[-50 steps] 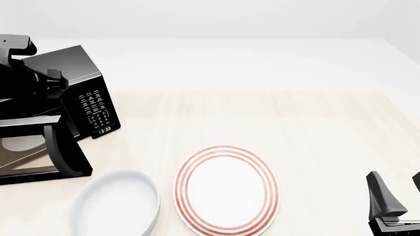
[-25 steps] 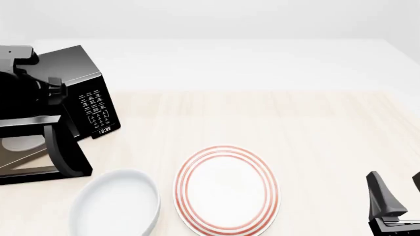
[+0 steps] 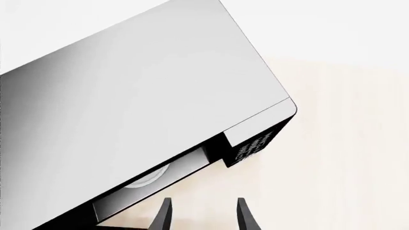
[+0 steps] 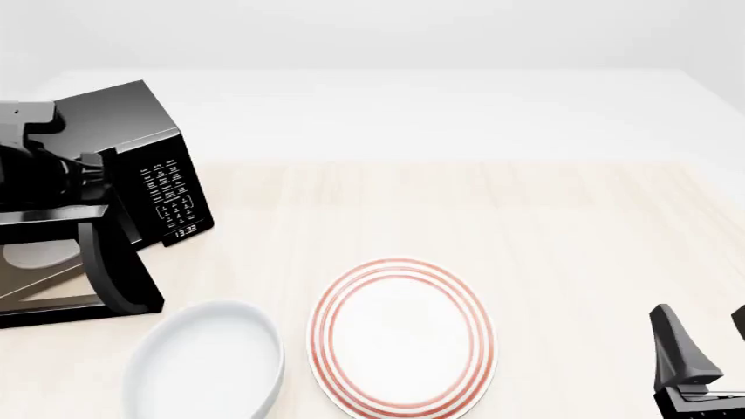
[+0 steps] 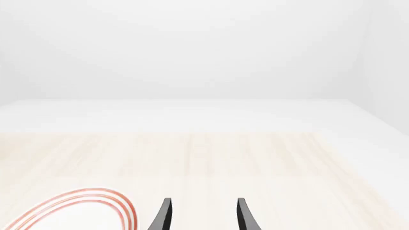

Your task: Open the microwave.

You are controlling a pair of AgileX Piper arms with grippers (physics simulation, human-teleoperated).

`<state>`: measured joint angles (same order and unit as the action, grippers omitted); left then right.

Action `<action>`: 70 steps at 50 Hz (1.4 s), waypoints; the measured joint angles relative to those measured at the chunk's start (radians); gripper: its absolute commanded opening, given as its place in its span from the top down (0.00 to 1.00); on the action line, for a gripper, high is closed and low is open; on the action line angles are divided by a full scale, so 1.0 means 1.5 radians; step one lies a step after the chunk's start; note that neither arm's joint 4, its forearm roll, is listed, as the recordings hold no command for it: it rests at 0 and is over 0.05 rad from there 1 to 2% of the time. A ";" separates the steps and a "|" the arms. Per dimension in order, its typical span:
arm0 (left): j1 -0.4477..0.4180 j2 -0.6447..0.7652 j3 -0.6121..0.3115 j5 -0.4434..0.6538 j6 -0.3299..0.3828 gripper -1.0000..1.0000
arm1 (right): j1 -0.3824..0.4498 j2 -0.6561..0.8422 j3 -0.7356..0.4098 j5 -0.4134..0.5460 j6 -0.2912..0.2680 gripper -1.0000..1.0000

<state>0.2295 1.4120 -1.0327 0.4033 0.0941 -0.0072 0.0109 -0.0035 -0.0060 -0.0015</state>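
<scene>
The large black boxy microwave (image 4: 140,166) sits at the far left of the pale wood-grain worktop (image 4: 524,227), angled so its control side faces toward the middle. Its glass-windowed door (image 4: 70,262) stands swung open toward the near edge, and a white turntable (image 4: 35,253) shows inside the cavity. On the front panel, a keypad (image 4: 167,188) carries rows of small white labels too fine to read, and below it a small digital display (image 4: 185,231) reads 13:33.

The left gripper (image 3: 201,215) hangs over the microwave's top near its open front; in the left wrist view its two dark fingers (image 3: 163,215) are spread with nothing between them, looking down on the grey-lit top panel, the keypad edge and a sliver of the turntable. In the front view only the arm's black body shows beside the microwave.

The right gripper (image 5: 201,215) rests low at the near right of the worktop, its fingers (image 5: 246,215) parted and empty.

A round white plate with red concentric rim stripes (image 4: 402,336) lies near the front centre, with a plain white oval dish (image 4: 209,362) just beside it to the left, close to the open door.
</scene>
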 measured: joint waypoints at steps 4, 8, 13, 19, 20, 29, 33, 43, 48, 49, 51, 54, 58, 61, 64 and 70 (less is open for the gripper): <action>0.005 0.003 0.003 -0.004 0.001 0.00 | 0.000 0.000 0.000 0.000 0.000 0.00; 0.010 0.005 0.008 -0.008 0.002 0.00 | 0.000 0.000 0.000 0.000 0.000 0.00; 0.015 0.008 0.015 -0.013 0.003 0.00 | 0.000 0.000 0.000 0.000 0.000 0.00; 0.018 0.011 0.026 -0.022 0.003 0.00 | 0.000 0.000 0.000 0.000 0.000 0.00; 0.018 0.011 0.027 -0.023 0.002 0.00 | 0.000 0.000 0.000 0.000 0.000 0.00; 0.021 0.005 0.038 -0.034 -0.002 0.00 | 0.000 0.000 0.000 0.000 0.000 0.00; 0.022 0.002 0.043 -0.038 -0.003 0.00 | 0.000 0.000 0.000 0.000 0.000 0.00; 0.024 -0.008 0.055 -0.046 0.001 0.00 | 0.000 0.000 0.000 0.000 0.000 0.00; 0.024 -0.012 0.058 -0.046 0.005 0.00 | 0.000 0.000 0.000 0.000 0.000 0.00; 0.025 -0.013 0.059 -0.046 0.006 0.00 | 0.000 0.000 0.000 0.000 0.000 0.00; 0.025 -0.014 0.061 -0.046 0.008 0.00 | 0.000 0.000 0.000 0.000 0.000 0.00; 0.025 -0.017 0.064 -0.047 0.009 0.00 | 0.000 0.000 0.000 0.000 0.000 0.00; 0.025 -0.021 0.067 -0.046 0.011 0.00 | 0.000 0.000 0.000 0.000 0.000 0.00; 0.026 -0.025 0.070 -0.044 0.013 0.00 | 0.000 0.000 0.000 0.000 0.000 0.00; 0.026 -0.031 0.074 -0.043 0.015 0.00 | 0.000 0.000 0.000 0.000 0.000 0.00; 0.027 -0.042 0.083 -0.040 0.018 0.00 | 0.000 0.000 0.000 0.000 0.000 0.00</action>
<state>0.2707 1.3498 -0.9078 0.3427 0.1205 -0.0072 0.0109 -0.0035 -0.0060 -0.0015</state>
